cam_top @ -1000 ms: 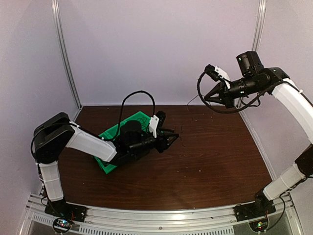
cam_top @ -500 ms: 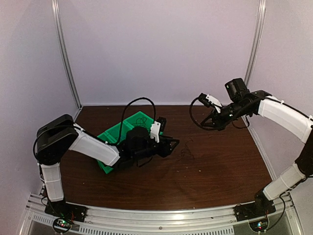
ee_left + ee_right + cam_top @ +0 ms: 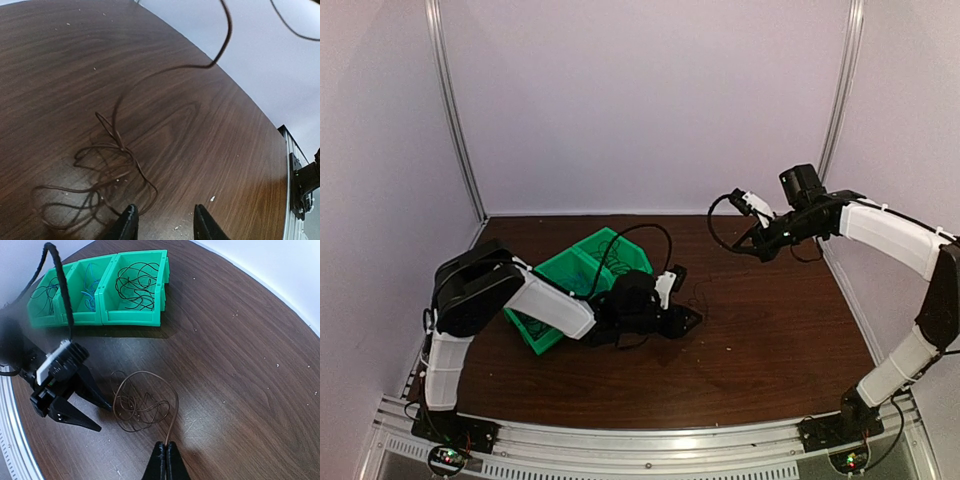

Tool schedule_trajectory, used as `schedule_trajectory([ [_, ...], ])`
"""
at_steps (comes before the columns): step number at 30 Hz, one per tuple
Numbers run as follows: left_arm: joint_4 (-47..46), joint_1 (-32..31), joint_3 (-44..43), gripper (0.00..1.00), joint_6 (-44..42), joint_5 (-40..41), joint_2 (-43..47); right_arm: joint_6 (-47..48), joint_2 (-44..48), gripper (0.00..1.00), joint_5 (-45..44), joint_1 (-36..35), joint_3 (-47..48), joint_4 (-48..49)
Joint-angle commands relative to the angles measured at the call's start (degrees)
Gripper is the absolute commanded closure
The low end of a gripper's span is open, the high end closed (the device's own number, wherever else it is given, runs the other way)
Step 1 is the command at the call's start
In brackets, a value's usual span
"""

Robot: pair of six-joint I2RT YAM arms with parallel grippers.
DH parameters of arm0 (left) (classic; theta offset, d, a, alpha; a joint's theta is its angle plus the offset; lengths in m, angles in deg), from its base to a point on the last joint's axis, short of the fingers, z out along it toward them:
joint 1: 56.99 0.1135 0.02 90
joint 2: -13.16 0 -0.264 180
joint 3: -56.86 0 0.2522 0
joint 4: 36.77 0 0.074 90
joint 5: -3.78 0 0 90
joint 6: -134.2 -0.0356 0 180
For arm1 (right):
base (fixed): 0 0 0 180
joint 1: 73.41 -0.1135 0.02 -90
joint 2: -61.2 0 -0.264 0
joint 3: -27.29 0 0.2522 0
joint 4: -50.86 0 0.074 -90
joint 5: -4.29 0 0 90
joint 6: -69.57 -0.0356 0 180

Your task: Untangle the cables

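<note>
Well, right gripper [image 3: 165, 455] pinches the thin cable [image 3: 142, 409] — left gripper [image 3: 165, 222] gapes nearby.

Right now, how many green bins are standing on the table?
3, in one row touching each other, seen by the right wrist camera: one end bin holds dark wires, the middle bin blue wires, the other end bin black wires. None seems hidden.

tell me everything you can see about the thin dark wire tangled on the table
The thin dark brown wire lies in a loose knot of overlapping loops on the brown wooden table. One strand rises from the heap into the shut right claw, which pinches it. The open left claw sits right at the loops' edge.
</note>
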Motion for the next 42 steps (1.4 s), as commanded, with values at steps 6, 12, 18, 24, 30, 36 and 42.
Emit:
schedule_trajectory([
  [6,11.78,-0.27,-9.79,0.61,4.37,-0.45,-5.44,-0.99,1.51,1.0,0.29,0.07,0.21,1.85],
  [12,15.6,0.38,-11.11,0.76,8.88,2.83,-6.3,-1.07,2.24,1.0,0.14,0.06,-0.27,2.13],
  [18,12.43,0.54,-8.03,0.57,10.01,3.22,-4.59,-1.06,2.46,1.0,0.54,0.06,-0.26,1.85],
  [24,6.9,1.85,-7.98,0.64,15.25,3.09,-6.75,-1.06,2.64,1.0,0.46,0.05,-0.38,1.95],
  [30,-2.16,3.81,-6.03,0.69,18.06,2.97,-8.01,-1.06,2.8,1.0,0.37,0.06,-0.53,1.89],
  [36,-3.51,4.19,-7.3,0.89,17.35,2.21,-9.22,-1.15,2.71,1.0,0.27,0.06,-0.37,1.96],
  [42,-10.26,4.53,-0.23,1.0,16.01,3.15,-5.52,-1.68,2.24,1.0,-0.87,2.25,0.08,2.57],
])
